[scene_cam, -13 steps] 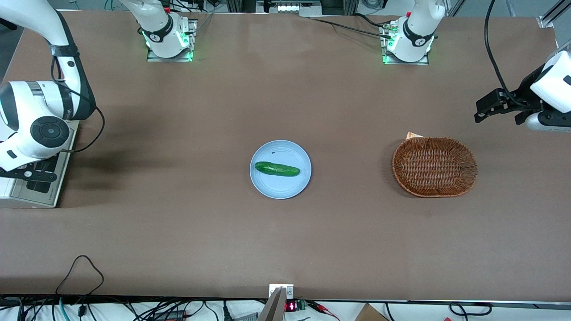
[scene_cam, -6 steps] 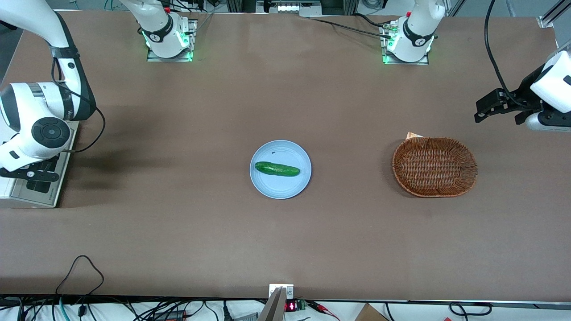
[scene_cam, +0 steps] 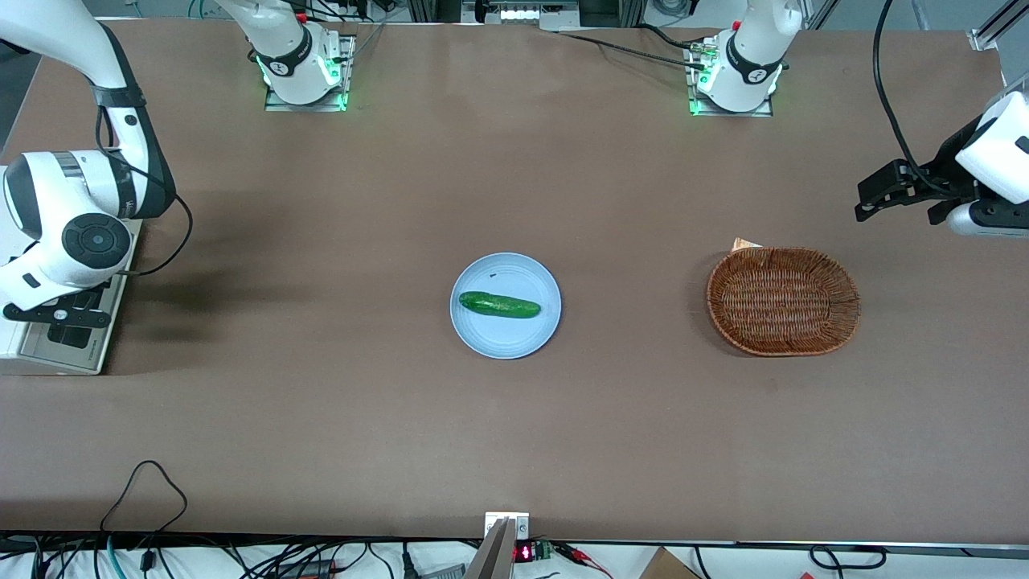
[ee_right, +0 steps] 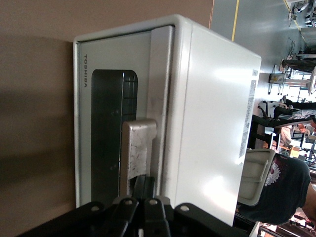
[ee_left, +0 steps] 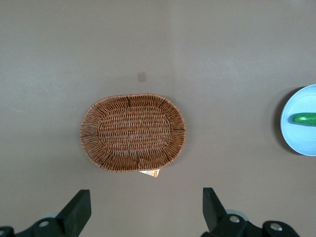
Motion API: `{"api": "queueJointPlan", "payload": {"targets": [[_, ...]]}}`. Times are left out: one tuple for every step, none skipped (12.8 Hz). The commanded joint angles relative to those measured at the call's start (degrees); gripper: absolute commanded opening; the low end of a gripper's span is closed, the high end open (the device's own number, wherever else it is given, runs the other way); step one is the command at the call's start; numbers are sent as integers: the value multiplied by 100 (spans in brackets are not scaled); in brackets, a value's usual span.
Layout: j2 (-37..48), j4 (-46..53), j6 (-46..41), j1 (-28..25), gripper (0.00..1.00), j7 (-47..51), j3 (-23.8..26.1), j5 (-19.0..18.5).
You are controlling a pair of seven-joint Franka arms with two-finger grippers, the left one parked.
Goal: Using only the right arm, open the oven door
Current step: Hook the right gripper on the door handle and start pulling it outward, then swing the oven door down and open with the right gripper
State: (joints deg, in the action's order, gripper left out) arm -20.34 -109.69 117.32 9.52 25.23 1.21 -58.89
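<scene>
White toaster oven [scene_cam: 50, 354] at the working arm's end of the brown surface [scene_cam: 338, 418], partly covered from above by the right arm [scene_cam: 76, 213]. Black end effector [scene_cam: 56, 315] low over the oven, just under the arm's rounded white wrist housing, with a black cable [scene_cam: 173, 233] looping out beside it.

From the right wrist camera: oven door [ee_right: 106, 133] facing the lens, cream frame around a dark glass window, brand lettering along one edge. Door lying flush against the white oven body [ee_right: 212, 123], shut. Silver bar handle [ee_right: 137, 148] standing proud of the door near its upper edge, scuffed and dull. End effector [ee_right: 143, 186] right at one end of the handle, seemingly touching it; cannot tell how far open it is, nor whether it has hold of the bar, since the black mount crowds that spot.

Near the middle of the surface, well apart from the oven: pale blue round plate [scene_cam: 506, 342] with a green cucumber [scene_cam: 499, 305] lying on it. Toward the parked arm's end: oval brown wicker basket [scene_cam: 783, 300], nothing seen inside. Small pale card [scene_cam: 744, 244] poking out from under the basket's rim, on the edge farther from the front camera. Loose black wire [scene_cam: 143, 482] curled on the surface near the front camera's edge.
</scene>
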Motion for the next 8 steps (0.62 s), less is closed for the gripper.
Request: {"api": "queueJointPlan", "payload": {"targets": [[-32,-79,116,32,1,158,81,-62],[-67,-79,116,6,1,149,89,-35],[-76,-79,116,6,1,149,98,34],[-76,-79,116,-3,1,141,98,122],[-84,-79,125,-29,1,123,98,245],[-154,-62,125,-55,1,105,98,403],[-172,-53,134,-108,1,105,98,509],[-225,-35,134,-152,1,114,98,614]]}}
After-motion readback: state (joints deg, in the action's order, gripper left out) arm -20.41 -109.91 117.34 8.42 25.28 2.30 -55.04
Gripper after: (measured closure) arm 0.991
